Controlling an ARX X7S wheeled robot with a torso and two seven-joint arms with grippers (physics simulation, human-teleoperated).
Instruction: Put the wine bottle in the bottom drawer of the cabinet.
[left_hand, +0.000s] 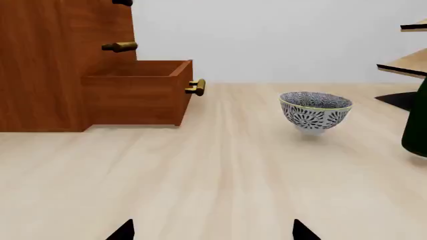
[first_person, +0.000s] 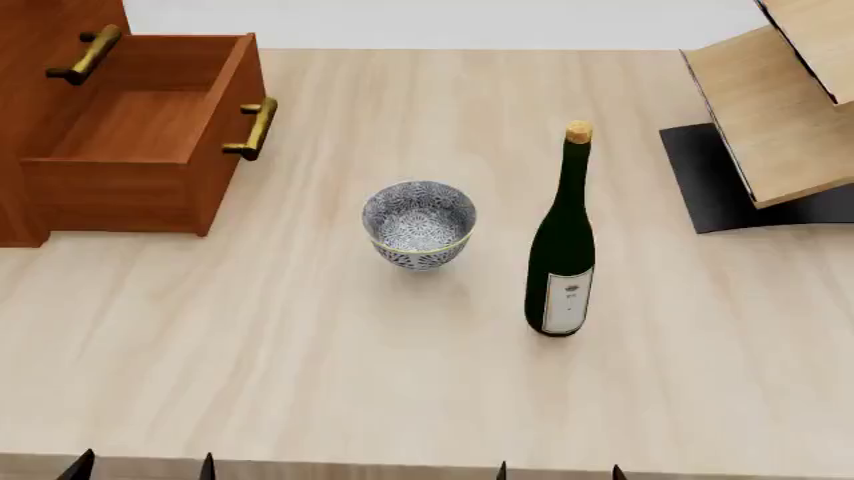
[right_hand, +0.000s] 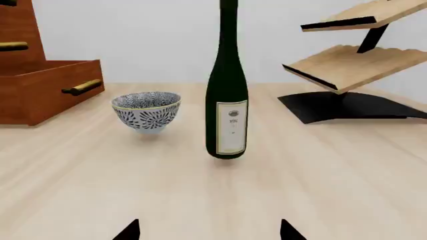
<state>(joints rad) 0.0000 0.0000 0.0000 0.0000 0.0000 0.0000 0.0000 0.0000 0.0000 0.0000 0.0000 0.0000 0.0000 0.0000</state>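
The dark-green wine bottle (first_person: 562, 245) stands upright on the pale table, cork on top and white label facing me; it also fills the middle of the right wrist view as the wine bottle (right_hand: 227, 95). The reddish-brown cabinet (first_person: 34, 30) stands at the far left with its bottom drawer (first_person: 147, 130) pulled open and nothing inside; in the left wrist view the bottom drawer (left_hand: 137, 92) sits ahead. Both grippers hover at the table's near edge, well short of the bottle. My left gripper (first_person: 140, 467) is open with nothing in it, and so is my right gripper (first_person: 561, 470).
A blue-and-white patterned bowl (first_person: 419, 223) sits between the drawer and the bottle. A pale wooden rack (first_person: 781, 100) on a black base (first_person: 727, 180) stands at the far right. A brass handle (first_person: 251, 128) sticks out from the drawer front.
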